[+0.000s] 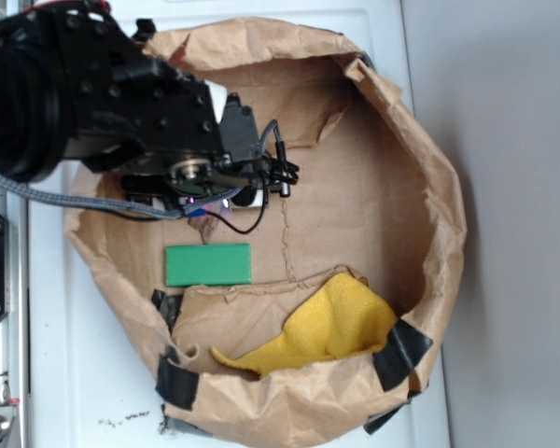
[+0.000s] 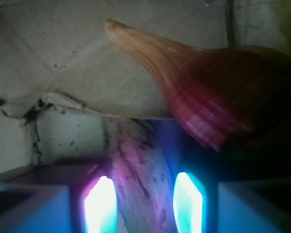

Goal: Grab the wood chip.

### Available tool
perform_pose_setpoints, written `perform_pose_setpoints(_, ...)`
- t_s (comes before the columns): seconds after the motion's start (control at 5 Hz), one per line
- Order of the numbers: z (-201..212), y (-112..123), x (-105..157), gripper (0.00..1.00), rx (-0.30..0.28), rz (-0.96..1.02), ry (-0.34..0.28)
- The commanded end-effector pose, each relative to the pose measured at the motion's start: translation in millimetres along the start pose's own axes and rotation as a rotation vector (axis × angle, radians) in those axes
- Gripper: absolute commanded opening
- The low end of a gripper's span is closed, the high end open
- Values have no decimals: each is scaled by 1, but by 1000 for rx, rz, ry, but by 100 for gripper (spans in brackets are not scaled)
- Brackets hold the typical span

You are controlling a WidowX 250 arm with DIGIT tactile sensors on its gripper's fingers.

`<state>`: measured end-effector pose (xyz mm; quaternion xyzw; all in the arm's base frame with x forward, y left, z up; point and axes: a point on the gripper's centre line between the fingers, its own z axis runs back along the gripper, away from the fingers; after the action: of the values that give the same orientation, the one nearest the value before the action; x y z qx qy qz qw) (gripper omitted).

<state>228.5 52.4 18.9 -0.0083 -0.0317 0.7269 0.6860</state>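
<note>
Inside the paper nest, hand (image 2: 144, 204) over the wood chip (image 2: 136, 165).
Fingers parted, straddling it; the seashell (image 2: 218, 92) crowds the right edge.

Seashell (image 2: 218, 87), green block (image 1: 208, 265), perhaps yellow cloth (image 1: 331, 329)

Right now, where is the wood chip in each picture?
Exterior: partly visible; its end sticks out from under the pincer, just above the green block.
Wrist: the wood chip lies at bottom centre, running between the two pincer fingers, below the seashell.
Shared landmark: the pincer.
</note>
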Motion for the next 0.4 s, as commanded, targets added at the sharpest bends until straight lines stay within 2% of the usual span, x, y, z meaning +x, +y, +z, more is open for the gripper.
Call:
perform_pose_setpoints(0.0,1,0,9,0,-29,28,-16)
perform_pose_setpoints(0.2,1,0,9,0,-39,29,-20)
